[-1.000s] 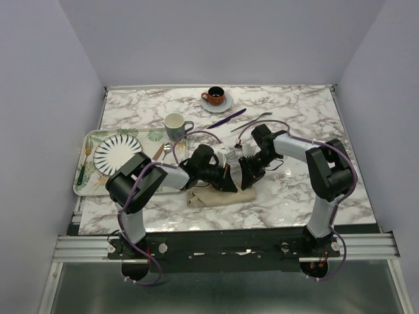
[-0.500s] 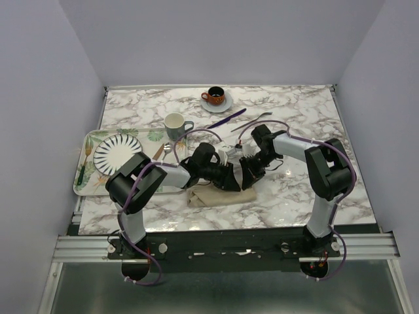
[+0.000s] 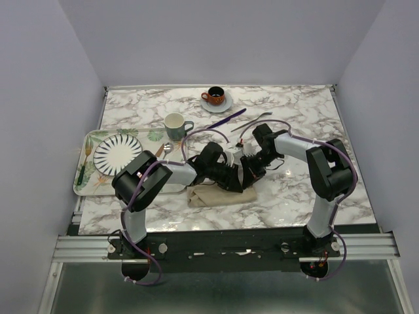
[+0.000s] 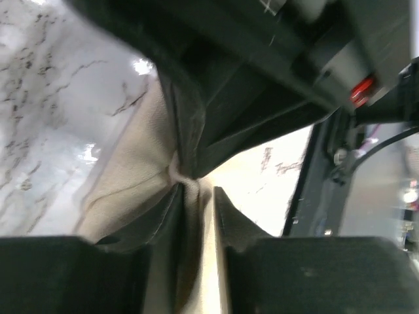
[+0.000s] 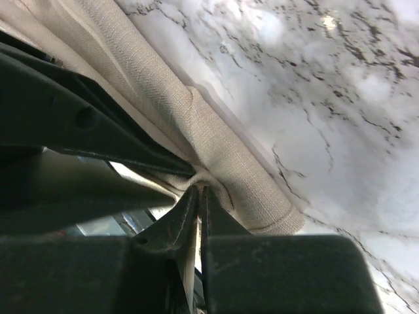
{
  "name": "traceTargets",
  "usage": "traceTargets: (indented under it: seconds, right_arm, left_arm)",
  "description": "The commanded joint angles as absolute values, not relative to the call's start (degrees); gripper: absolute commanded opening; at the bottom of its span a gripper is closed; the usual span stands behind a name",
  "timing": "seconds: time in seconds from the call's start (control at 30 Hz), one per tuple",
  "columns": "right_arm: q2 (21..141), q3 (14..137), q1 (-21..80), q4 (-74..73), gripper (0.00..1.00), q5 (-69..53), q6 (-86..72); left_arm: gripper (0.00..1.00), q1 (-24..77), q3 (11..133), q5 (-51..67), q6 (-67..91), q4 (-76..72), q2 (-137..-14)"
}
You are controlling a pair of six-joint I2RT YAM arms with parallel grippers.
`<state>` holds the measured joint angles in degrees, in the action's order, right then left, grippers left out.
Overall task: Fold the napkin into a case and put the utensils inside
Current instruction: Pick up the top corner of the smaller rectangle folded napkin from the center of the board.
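The beige napkin point(image 3: 213, 196) lies folded into a long strip on the marble near the front centre, with both grippers meeting over its right end. My left gripper point(image 3: 239, 184) point(image 4: 195, 191) is open, and a raised fold of the napkin point(image 4: 124, 176) stands in the narrow gap against one finger. My right gripper point(image 3: 251, 175) point(image 5: 199, 190) is shut on a puckered edge of the napkin point(image 5: 216, 144), right beside the left fingers. The purple knife point(image 3: 226, 118) and silver fork point(image 3: 253, 120) lie farther back on the table, apart from both arms. No folded case shows.
A leaf-printed tray point(image 3: 85, 171) at the left holds a striped plate point(image 3: 116, 152), a copper knife point(image 3: 158, 152) and a small spoon point(image 3: 167, 148). A white mug point(image 3: 175, 124) stands behind the tray. An orange cup on a saucer point(image 3: 215, 97) sits at the back.
My left gripper has opened from shut and shifted right, closer to the right one. The right jaws have narrowed onto the cloth edge.
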<state>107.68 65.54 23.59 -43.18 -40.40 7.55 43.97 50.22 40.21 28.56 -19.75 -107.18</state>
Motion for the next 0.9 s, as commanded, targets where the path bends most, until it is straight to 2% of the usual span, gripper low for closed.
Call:
traceTargets:
  seconds: [0.0, 0.07, 0.1, 0.57, 0.87]
  right_arm:
    - [107.67, 67.06, 22.59, -43.68, 0.14, -41.32, 7.29]
    - [107.93, 66.89, 22.50, -43.68, 0.15, -40.52, 7.47]
    - [108.10, 66.80, 22.50, -43.68, 0.16, -39.56, 7.56]
    - [109.42, 66.18, 22.59, -41.22, 0.17, -32.78, 9.84]
    - [107.59, 66.01, 22.85, -40.35, 0.19, -33.84, 10.46]
  left_arm:
    - [0.10, 44.47, 49.93, 36.65, 26.28, -15.38, -106.35]
    - [0.01, 44.30, 49.40, 36.48, 27.42, -16.43, -105.21]
    - [0.00, 44.21, 49.05, 36.56, 28.03, -16.61, -104.86]
    - [0.00, 42.10, 48.96, 32.09, 32.69, -4.93, -99.67]
    - [0.00, 41.66, 49.75, 31.99, 33.75, -3.08, -103.53]
